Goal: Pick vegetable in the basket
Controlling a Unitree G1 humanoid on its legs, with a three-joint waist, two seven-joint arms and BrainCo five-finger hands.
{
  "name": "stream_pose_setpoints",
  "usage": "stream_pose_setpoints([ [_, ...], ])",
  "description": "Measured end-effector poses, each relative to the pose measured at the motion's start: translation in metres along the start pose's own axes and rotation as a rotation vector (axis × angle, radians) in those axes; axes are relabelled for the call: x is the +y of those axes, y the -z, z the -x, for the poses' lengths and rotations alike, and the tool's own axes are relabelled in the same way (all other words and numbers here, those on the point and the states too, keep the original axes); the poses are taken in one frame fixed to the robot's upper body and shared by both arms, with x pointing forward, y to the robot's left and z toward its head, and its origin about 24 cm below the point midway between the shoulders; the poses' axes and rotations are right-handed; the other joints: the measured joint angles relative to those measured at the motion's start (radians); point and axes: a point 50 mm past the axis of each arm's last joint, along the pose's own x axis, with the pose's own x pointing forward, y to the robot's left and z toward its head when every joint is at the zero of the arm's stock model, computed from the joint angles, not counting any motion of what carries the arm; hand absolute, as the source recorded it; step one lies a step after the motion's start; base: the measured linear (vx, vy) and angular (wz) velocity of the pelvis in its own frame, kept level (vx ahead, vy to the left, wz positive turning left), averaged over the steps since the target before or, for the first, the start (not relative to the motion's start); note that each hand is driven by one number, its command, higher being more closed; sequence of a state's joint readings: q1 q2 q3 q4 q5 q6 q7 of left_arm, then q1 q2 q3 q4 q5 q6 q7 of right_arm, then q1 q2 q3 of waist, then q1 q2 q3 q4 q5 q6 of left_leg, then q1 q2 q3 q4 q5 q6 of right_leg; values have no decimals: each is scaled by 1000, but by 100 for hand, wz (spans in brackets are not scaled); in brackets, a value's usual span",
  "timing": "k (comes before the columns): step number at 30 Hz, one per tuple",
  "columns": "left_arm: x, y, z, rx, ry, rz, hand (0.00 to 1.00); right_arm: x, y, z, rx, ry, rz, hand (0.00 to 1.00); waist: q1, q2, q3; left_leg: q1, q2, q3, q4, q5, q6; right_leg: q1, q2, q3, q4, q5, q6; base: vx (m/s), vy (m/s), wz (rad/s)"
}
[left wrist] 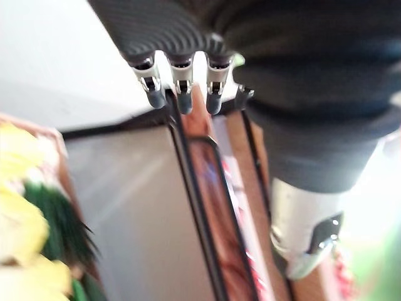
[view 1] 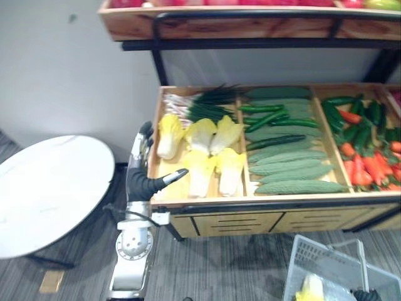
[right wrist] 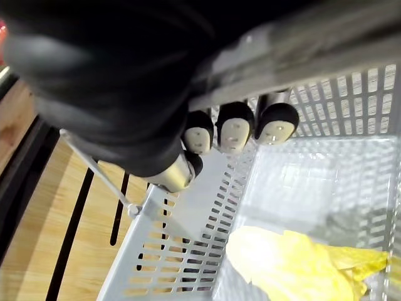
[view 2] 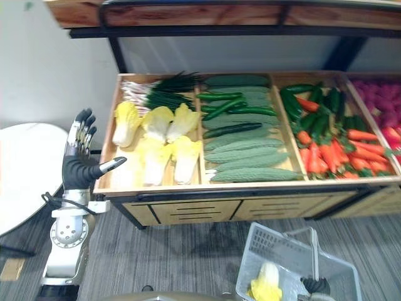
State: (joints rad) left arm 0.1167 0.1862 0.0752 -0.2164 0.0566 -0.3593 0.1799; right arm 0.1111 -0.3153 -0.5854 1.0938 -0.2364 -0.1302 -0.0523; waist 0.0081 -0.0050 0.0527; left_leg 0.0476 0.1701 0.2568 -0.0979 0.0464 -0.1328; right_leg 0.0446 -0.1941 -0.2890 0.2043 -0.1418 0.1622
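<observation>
One yellow cabbage (view 2: 266, 283) lies in the white basket (view 2: 276, 241) at near right, and my right hand (right wrist: 233, 130) is curled round its handle (right wrist: 326, 37). My left hand (view 2: 78, 164) is spread and empty beside the stand's left bin (view 2: 150, 187) of cabbages (view 2: 156, 135). Cucumbers (view 2: 250, 157) fill the middle bin, peppers (view 2: 319, 116) and carrots (view 2: 326, 157) the right.

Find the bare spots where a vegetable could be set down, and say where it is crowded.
Bare: the round table left of the stand; the basket floor beside its one cabbage. Crowded: the bins of cucumbers and carrots, packed edge to edge.
</observation>
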Motion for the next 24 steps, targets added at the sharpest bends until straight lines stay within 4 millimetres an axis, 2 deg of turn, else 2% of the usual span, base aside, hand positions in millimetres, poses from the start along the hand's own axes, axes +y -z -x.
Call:
stream_pose_setpoints([
  [3,34,40,25,229,-165,-116,0,1,13,3,41,19,-40,100,2,-15,-20,-13,-11,-57,0,4,5,34,-6,-54,-22,0,0,76,13,57],
  [4,42,47,31,273,-209,-134,0,3,15,4,47,18,-52,100,3,-19,-23,-15,-12,-64,0,5,7,40,-6,-63,-29,0,0,49,3,44],
  [5,57,61,46,371,-308,-169,0,10,21,7,68,24,-91,100,2,-26,-33,-27,-17,-82,0,7,10,50,-7,-84,-42,0,0,44,2,32],
  [9,75,82,77,540,-454,-243,0,24,39,15,129,37,-161,100,9,-33,-41,-32,-28,-110,0,12,15,77,-11,-123,-66,0,-1,46,6,27],
  [11,83,95,100,660,-520,-283,0,34,45,20,148,31,-171,100,7,-29,-44,-29,-32,-128,0,14,15,93,-12,-142,-69,0,-1,38,9,25],
  [12,84,99,107,693,-540,-290,0,37,46,21,153,25,-174,100,6,-29,-44,-28,-32,-129,0,15,15,97,-12,-144,-71,0,-1,24,8,11],
  [16,87,127,162,978,-551,-337,0,53,45,25,149,-6,-198,100,8,-29,-47,-29,-35,-123,-1,20,15,99,-14,-143,-89,0,0,-7,5,-7],
  [17,87,137,191,1113,-560,-337,0,57,43,25,144,-7,-215,100,8,-31,-49,-28,-35,-104,-5,21,15,97,-13,-138,-101,0,0,-37,4,-20],
  [18,86,139,202,1166,-565,-336,0,58,42,25,140,-7,-215,100,8,-31,-49,-28,-35,-101,-7,21,15,96,-13,-136,-106,0,0,-62,-2,-30],
  [21,76,147,270,1493,-554,-285,0,62,37,24,129,-14,-202,100,-6,-34,-49,-28,-37,-75,-8,23,12,87,-10,-106,-142,-1,1,-69,-8,-31],
  [23,67,147,289,1596,-539,-213,0,64,35,23,130,-18,-192,100,-11,-35,-48,-29,-36,-75,-8,27,11,84,-8,-99,-142,-1,1,-47,-8,-11],
  [24,65,147,292,1612,-533,-196,0,64,37,23,138,-15,-189,100,-11,-36,-48,-29,-35,-75,-8,27,11,84,-8,-99,-142,-1,1,-43,-8,1],
])
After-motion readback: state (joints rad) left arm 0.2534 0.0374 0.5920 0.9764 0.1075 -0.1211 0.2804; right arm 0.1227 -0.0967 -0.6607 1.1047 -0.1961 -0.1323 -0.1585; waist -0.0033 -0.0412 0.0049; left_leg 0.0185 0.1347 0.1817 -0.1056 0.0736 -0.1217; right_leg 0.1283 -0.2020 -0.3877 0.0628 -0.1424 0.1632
